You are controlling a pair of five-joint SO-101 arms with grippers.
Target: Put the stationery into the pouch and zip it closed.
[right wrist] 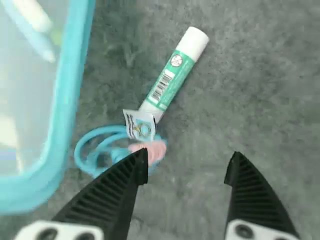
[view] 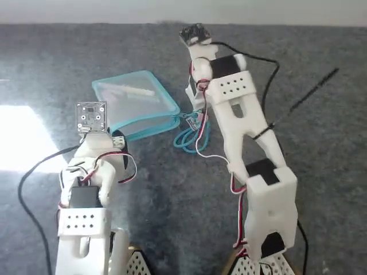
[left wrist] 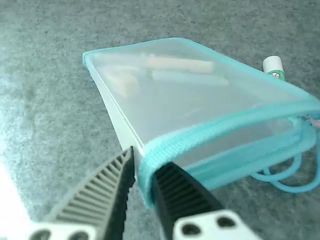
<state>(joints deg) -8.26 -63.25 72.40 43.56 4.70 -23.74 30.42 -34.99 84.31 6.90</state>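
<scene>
My left gripper [left wrist: 145, 161] is clamped on the teal zip edge of the pouch [left wrist: 190, 105] at one corner. The pouch is held up at its zip end over the grey table [right wrist: 265, 70], with pale stationery pieces [left wrist: 177, 64] visible through its wall. A teal cord [right wrist: 90, 150] with a small printed tag [right wrist: 140, 125] lies at the zip end. The green-and-white tube [right wrist: 172, 80] has a barcode label, other print too small to read. It lies outside the pouch, touching the tag. My right gripper [right wrist: 189, 155] hangs over it, jaws partly open. There is bare table beyond the tube.
</scene>
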